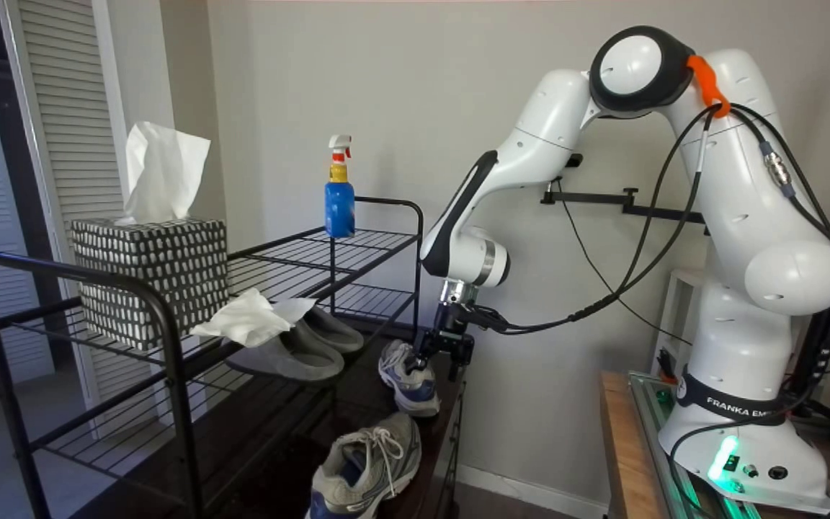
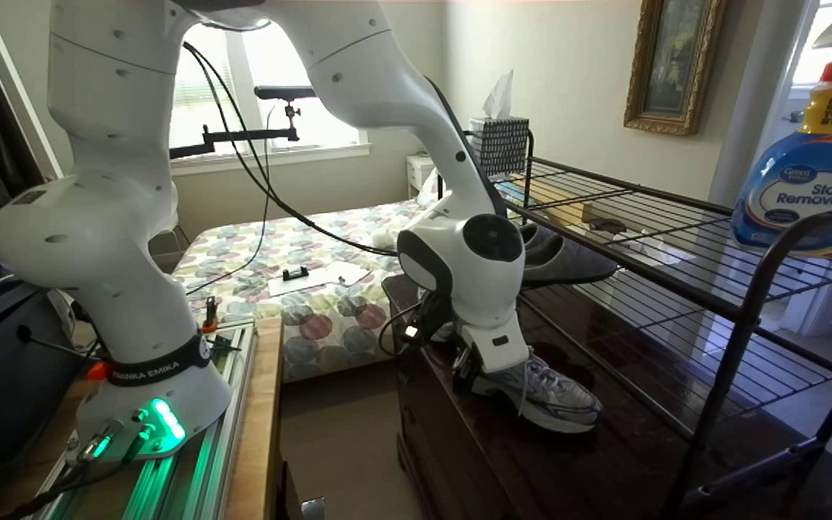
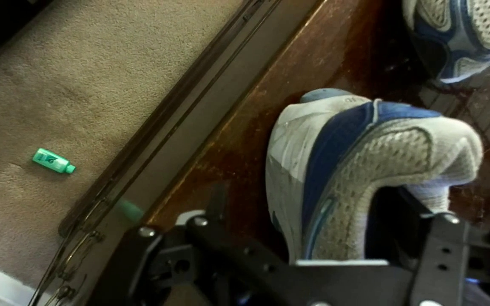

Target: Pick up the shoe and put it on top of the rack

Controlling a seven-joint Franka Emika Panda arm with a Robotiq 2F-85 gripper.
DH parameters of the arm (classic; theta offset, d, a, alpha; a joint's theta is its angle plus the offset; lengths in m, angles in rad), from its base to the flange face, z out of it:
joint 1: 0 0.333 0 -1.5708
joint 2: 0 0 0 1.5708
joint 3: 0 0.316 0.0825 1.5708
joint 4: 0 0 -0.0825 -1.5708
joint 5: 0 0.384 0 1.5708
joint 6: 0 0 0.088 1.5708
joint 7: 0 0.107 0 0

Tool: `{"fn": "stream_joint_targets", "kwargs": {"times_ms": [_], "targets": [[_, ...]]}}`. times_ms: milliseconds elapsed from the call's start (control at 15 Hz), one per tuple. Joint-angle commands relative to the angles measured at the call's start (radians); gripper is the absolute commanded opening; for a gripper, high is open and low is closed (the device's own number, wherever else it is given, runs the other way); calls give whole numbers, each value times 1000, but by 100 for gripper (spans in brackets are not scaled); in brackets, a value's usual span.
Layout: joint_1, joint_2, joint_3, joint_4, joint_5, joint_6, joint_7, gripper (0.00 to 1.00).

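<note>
Where the claw [image 1: 437, 365] gapes, the shoe's side [image 3: 347, 178] stands.

Tissue box [image 1: 152, 281], spray bottle [image 1: 340, 207]

Ctr of frame: gripper [image 1: 435, 367] at the grey/white sneaker [image 1: 413, 389], fingers apart, one at its opening, the other over twd R. White arm [image 1: 739, 187] arches across upper R, base [image 1: 761, 450] at btm R. Another grey sneaker [image 1: 379, 472] w/ laces, btm ctr, partly cut off. Both on dark wood surface [image 1: 435, 440]. Black wire rack [image 1: 181, 404] spans most of L half; on top shelf, patterned tissue box [image 1: 152, 277] (L) & blue spray btl [image 1: 339, 209] (ctr, upright). Grey slippers [image 1: 271, 358] below top rail, ctr L, w/ loose white tissue [image 1: 246, 321] partly over them. Louvered door [image 1: 69, 101], upper L.
</note>
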State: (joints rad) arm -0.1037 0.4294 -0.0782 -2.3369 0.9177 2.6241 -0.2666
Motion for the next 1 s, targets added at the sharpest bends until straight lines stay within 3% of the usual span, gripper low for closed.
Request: {"fn": "stream_joint_targets", "kwargs": {"times_ms": [0, 533, 933], "targets": [[-25, 33, 19, 50, -41, -35, 45, 61], [-39, 48, 27, 81, -32, -54, 39, 3], [-57, -6, -2, 36, -71, -74, 42, 3]]}}
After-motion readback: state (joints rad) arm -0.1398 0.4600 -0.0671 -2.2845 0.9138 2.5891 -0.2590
